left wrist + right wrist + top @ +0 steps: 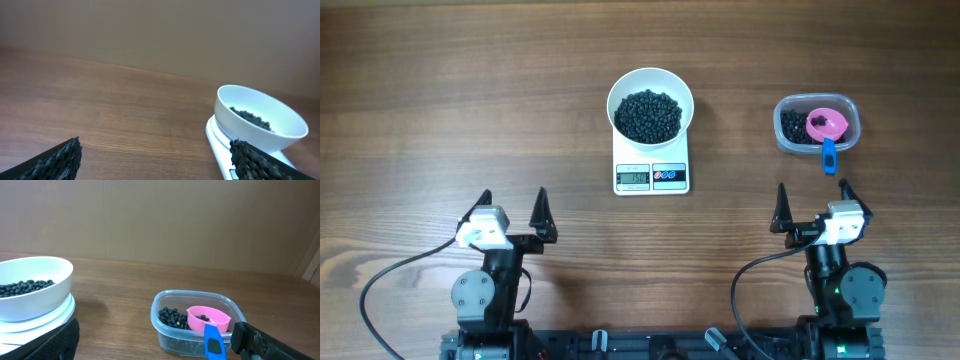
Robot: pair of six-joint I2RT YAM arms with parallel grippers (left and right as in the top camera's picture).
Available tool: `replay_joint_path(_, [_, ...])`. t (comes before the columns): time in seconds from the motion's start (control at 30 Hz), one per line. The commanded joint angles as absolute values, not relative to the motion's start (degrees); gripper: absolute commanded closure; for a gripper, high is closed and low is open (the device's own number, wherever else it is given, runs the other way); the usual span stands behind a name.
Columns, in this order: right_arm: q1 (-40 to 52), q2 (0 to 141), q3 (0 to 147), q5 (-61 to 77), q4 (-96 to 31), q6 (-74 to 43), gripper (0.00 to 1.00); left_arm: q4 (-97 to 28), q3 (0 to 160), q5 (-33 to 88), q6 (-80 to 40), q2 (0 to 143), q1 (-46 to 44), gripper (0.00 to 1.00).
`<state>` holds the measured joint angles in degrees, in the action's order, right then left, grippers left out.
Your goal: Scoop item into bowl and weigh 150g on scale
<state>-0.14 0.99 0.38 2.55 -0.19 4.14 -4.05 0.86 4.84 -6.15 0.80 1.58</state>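
Your scale (651,165) sits at the middle of the desk (440,90), its long axis running near to far. Its display and its red and blue buttons are at the near end, facing you. The digits are too small to read with any certainty. The white bowl (616,95) stands upright on the far part of the scale and covers most of the platform. It holds a mound of black beans (648,115) that fills the bottom and stays well below the rim.

To the right of the scale, well apart from it, stands a clear plastic tub (854,118) with more of the beans in it. A pink scoop (827,124) lies in the tub, cup upward, with a few beans inside it. Its blue handle (829,155) points toward the near side and sticks out over the tub's near rim.

Your right hand (813,187) hangs just near of that handle, fingers spread wide and holding nothing. Your left hand (513,195) is near and to the left of the scale, well apart from it, also spread wide and empty. In the left wrist view the bowl and scale lie ahead and to the right.
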Motion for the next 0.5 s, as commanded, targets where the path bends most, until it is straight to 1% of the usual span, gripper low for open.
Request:
replay_joint_path(0.0, [0.2,0.2,0.3,3.0,0.0,4.4,0.00,-4.0,0.3,5.3,0.5,0.2,2.0,0.00])
replay_joint_path(0.17, [0.2,0.2,0.3,3.0,0.0,4.4,0.00,-4.3,0.3,1.8,1.9,0.2,2.0,0.00])
replay_joint_path(0.33, [0.2,0.2,0.3,3.0,0.0,4.4,0.00,-4.3,0.3,1.2,5.6,0.2,2.0,0.00])
replay_joint_path(0.47, [0.2,0.2,0.3,3.0,0.0,4.4,0.00,-4.3,0.3,0.9,5.8,0.2,2.0,0.00])
